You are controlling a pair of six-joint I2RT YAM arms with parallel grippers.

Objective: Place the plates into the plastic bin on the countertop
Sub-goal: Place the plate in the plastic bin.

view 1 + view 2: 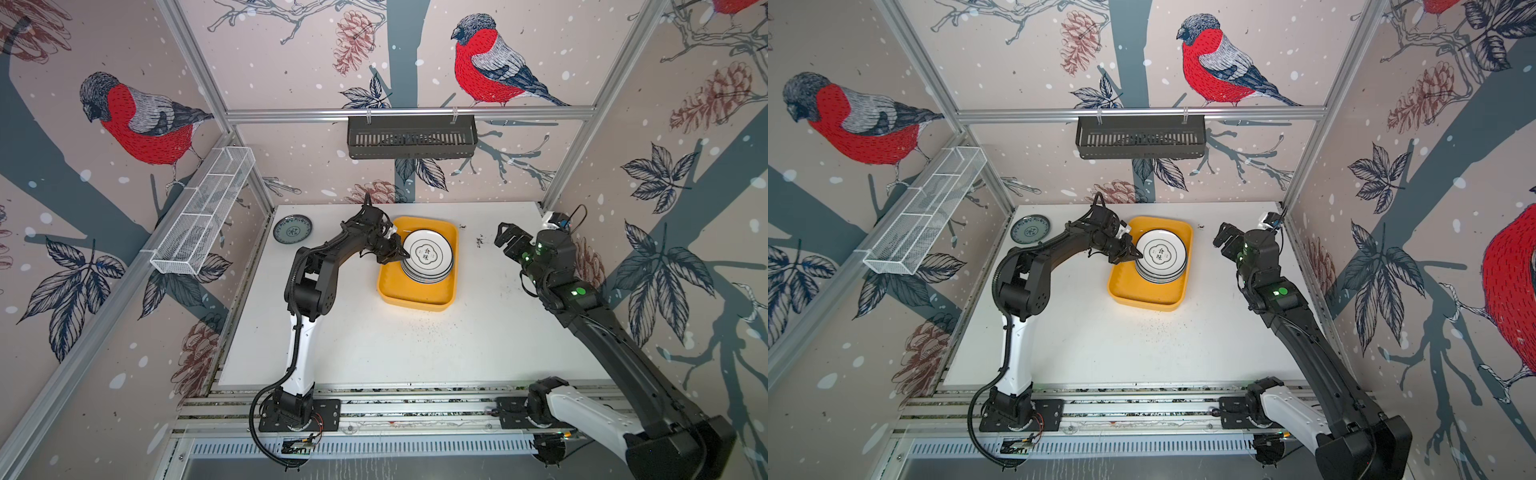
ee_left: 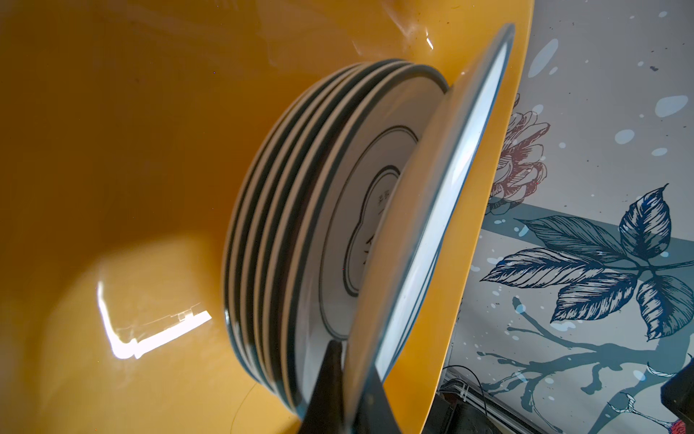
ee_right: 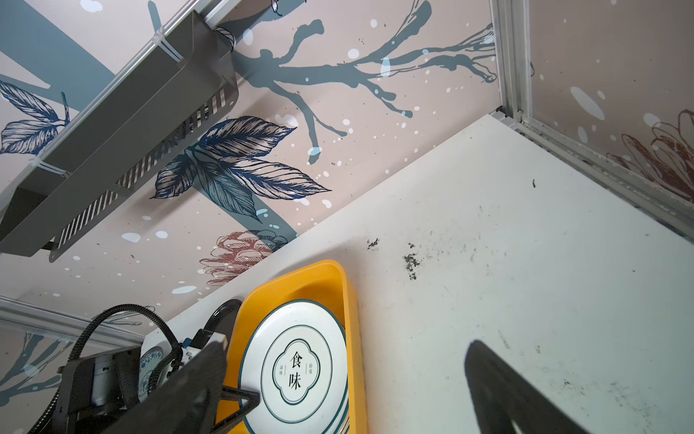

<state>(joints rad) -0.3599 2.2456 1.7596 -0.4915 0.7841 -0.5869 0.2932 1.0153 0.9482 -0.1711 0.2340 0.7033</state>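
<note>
**While two plates wait outside, the bin is nearly loaded**

Since the countertop [image 1: 415,353] carries only dark specks and two stray plates outside the bin, the task looks close to done. Plastic bin [image 1: 411,302] sits toward the back middle of the countertop in both top views. Inside it, on the side nearer the right arm, is a stack of plates [image 1: 428,277], white with dark rims. Several rims show in the left wrist view; exact count is hard to call.

Top plate [image 1: 428,253], white with a lettered flower outline, is over the stack but not laid flat. The left wrist view shows it tilted, lifted off the stack at the gripper side. Whether its far edge touches the stack, cannot tell. Teal plate [image 1: 292,228] lies flat at the back corner on the left arm's side, well apart from the bin, untouched.

Left gripper [image 1: 400,257] is clamped on the top plate's rim, jaws almost together with the rim pinched between them. Right gripper [image 1: 501,237] hangs above the countertop beside the bin, apart from it, jaws spread fully, holding nothing.

Judged left to do: lower and let go of the top plate, then fetch the teal plate and a dark one. The dark plate shows between the teal plate and the bin, mostly hidden by the left arm.
</note>
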